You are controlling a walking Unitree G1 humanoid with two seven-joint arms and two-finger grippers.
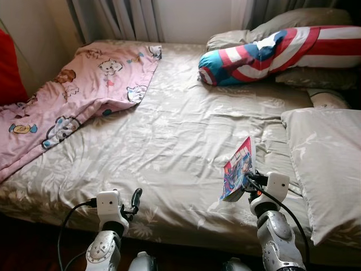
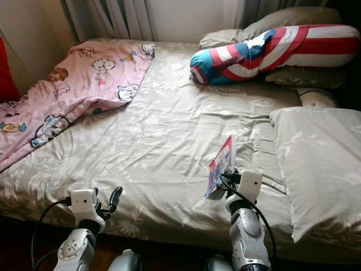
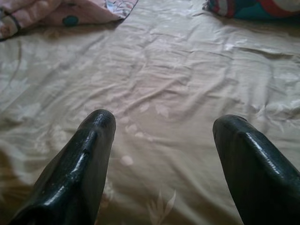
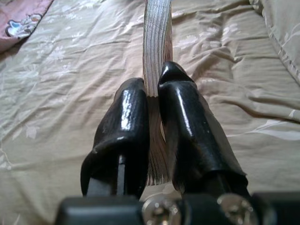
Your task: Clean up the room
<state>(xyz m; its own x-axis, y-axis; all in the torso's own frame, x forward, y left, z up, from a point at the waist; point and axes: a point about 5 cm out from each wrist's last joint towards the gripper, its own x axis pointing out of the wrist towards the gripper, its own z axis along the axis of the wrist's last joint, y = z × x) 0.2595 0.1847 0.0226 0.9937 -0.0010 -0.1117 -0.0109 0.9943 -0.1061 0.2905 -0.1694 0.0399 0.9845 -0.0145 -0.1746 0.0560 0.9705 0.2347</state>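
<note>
My right gripper point(image 1: 246, 182) is shut on a colourful comic book point(image 1: 237, 168), held upright above the near right part of the bed point(image 1: 180, 141). In the right wrist view its page edges point(image 4: 157, 42) stand clamped between the two black fingers point(image 4: 124, 122). My left gripper point(image 1: 134, 201) stands open over the bed's front edge with nothing between its fingers point(image 3: 89, 154); beige sheet lies ahead of it.
A pink cartoon blanket point(image 1: 73, 96) is bunched over the bed's far left. A red, white and blue striped bolster point(image 1: 271, 53) lies at the head against grey pillows. A large beige pillow point(image 1: 330, 164) sits on the right. Curtains point(image 1: 118, 20) hang behind.
</note>
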